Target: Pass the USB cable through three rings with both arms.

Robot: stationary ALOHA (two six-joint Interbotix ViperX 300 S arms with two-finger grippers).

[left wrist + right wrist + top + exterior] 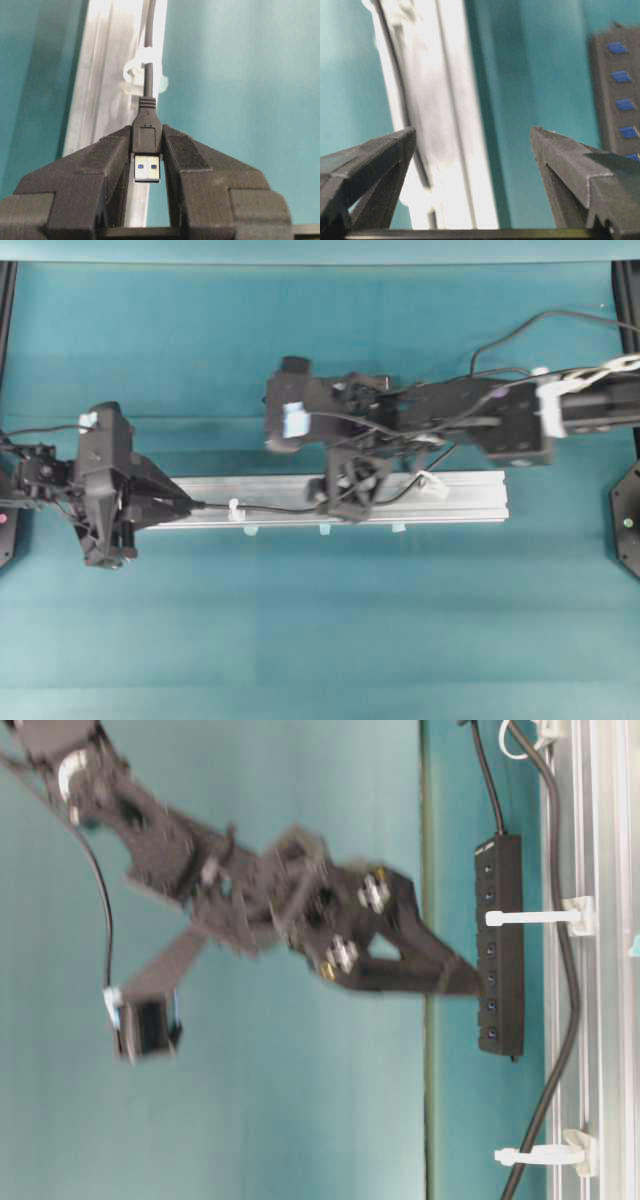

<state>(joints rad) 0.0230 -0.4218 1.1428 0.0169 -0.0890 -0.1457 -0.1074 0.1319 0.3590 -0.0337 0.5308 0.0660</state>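
Overhead, my left gripper [185,505] clamps the USB cable [147,145] plug off the rail [460,502] end, my right gripper [472,145] spread over the middle of the rail.

The left gripper [147,165] pinched the plug [146,137] of the USB cable [148,75] between its black jaws, the silver tip with its blue insert pointing toward the camera. Beyond the plug, the cord ran through a white ring [136,70] on the rail [107,90], over the teal tabletop [240,75].
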